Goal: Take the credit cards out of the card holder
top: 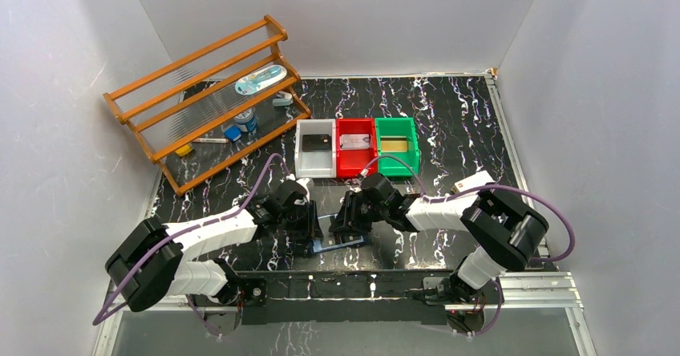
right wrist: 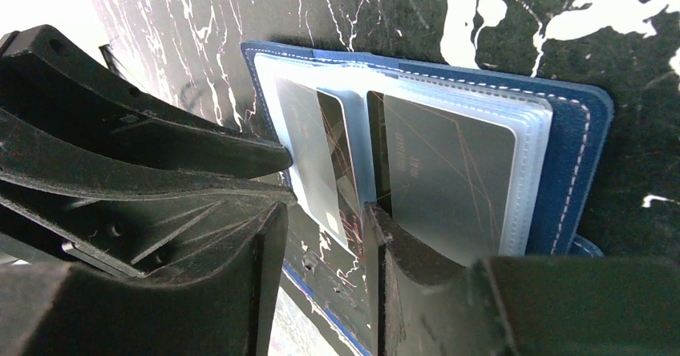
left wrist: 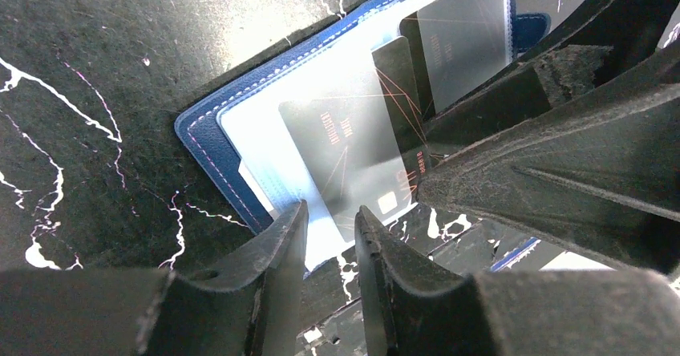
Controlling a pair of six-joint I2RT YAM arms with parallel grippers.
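- Top: holder point(top: 343, 243) lies open on the table point(top: 449, 127) near the front edge, between the arms.
- Top: left gripper point(top: 313, 226) and right gripper point(top: 348, 232) are both down on it, close together. Jaws are too small to read here.
- Top: white bin point(top: 301, 154), red bin point(top: 356, 163) and green bin point(top: 410, 151) sit in a touching row behind the holder. They hold a black card point(top: 317, 141), a silver card point(top: 355, 140) and a gold card point(top: 393, 144), in that order.
- Top: rack point(top: 204, 99) is at far left.
- Left wrist: holder has its navy side down and clear sleeves point(left wrist: 469, 35) facing up. A dark card point(left wrist: 345, 143) sits in the nearest sleeve, with another dark one behind it.
- Left wrist: left fingers point(left wrist: 281, 248) stand at the sleeve's near edge with a narrow gap. Pale plastic fills that gap, possibly nipped, but I can't tell.
- Left wrist: the right gripper's body covers the right side.
- Right wrist: two sleeve pages show, each with a dark card inside.
- Right wrist: right jaws are slightly apart over the middle page's lower corner. The corner lies against one finger and bare table shows beside the other, so nothing is clamped.
- Right wrist: left gripper is just beside it, on the left.
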